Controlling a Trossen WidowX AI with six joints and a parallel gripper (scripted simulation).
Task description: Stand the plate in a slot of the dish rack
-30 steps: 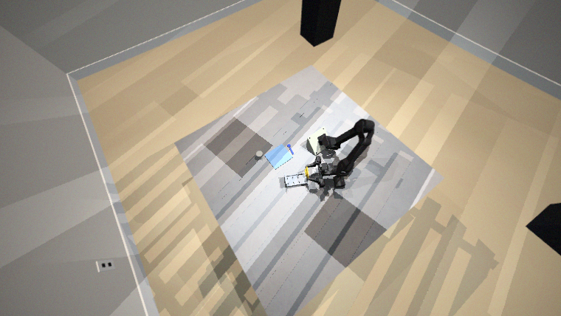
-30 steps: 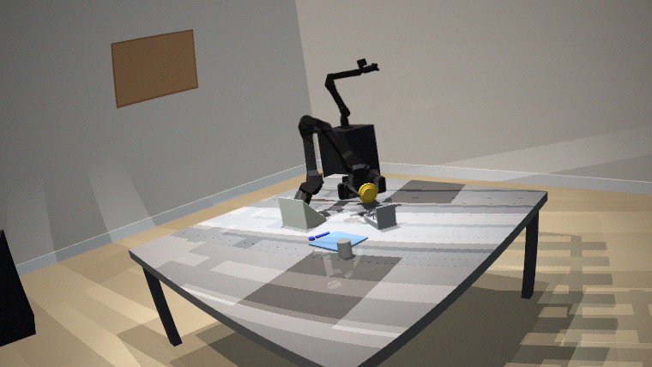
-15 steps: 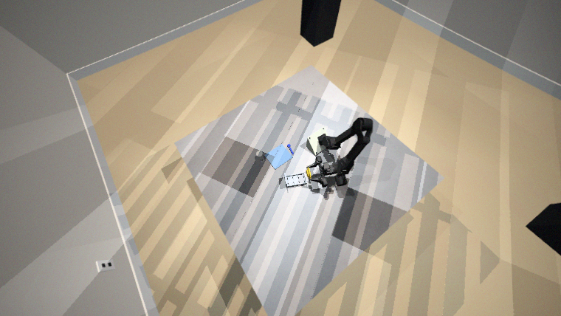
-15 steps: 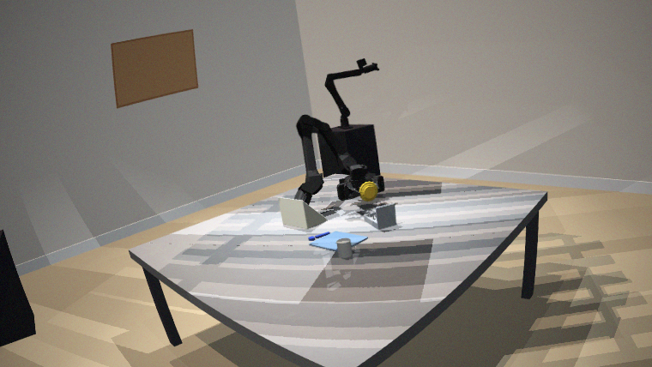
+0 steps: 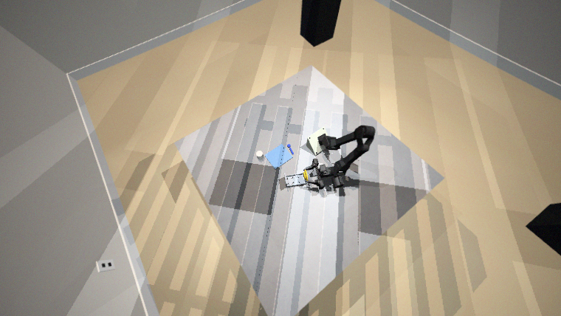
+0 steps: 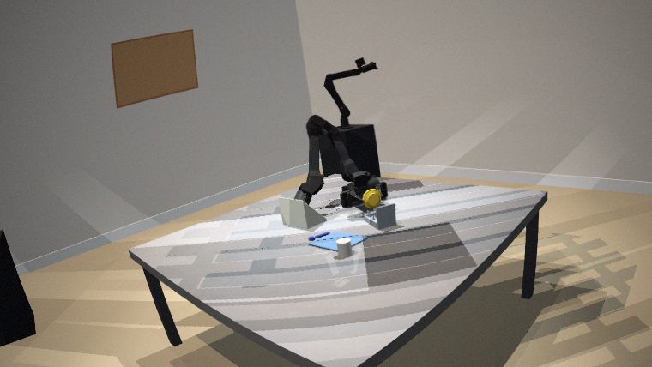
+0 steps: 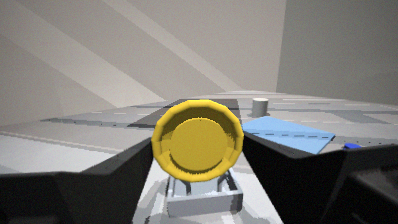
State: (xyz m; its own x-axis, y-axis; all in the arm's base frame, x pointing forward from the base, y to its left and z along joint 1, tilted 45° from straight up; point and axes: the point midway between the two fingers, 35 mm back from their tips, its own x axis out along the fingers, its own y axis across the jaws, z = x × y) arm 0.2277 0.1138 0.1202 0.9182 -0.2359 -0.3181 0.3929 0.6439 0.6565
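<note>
Gripper fingers [image 5: 312,177] [image 6: 365,195] are clamped on the yellow plate [image 5: 305,175] [image 6: 371,198] [image 7: 198,143], one on each side of its rim. It stands upright on edge, its round face turned toward the exterior camera, beside the end of the grey dish rack [image 5: 294,179] [image 6: 385,216] [image 7: 205,202] nearer the arm in the top view; whether its lower edge is between any rails cannot be told. No brand, label or writing can be read on the plate, the rack or the arm. On the table [image 5: 314,243] [image 6: 282,319] [image 7: 65,150], the rack sits well in from every edge, with open surface beyond its far end and a wide stretch running to the table's near corner in the exterior view. Tighter is the other side, where a pale wedge-shaped block [image 5: 316,140] [image 6: 298,214] stands near the arm, and a blue square sheet [image 5: 278,156] [image 6: 336,238] [image 7: 290,134] lies flat between the rack and a blue stick with a round end [image 5: 290,149] [image 6: 319,236] [image 7: 352,146]. Just past the sheet's far side stands a small white cylinder [image 5: 259,153] [image 6: 343,247] [image 7: 260,107]. As for pose, the black arm [image 5: 355,150] [image 6: 326,129] climbs from behind the block, bends sharply at a high elbow and slopes back down to the wrist, which holds the gripper low and reaching toward the rack, its fingers pointing nearly level.
</note>
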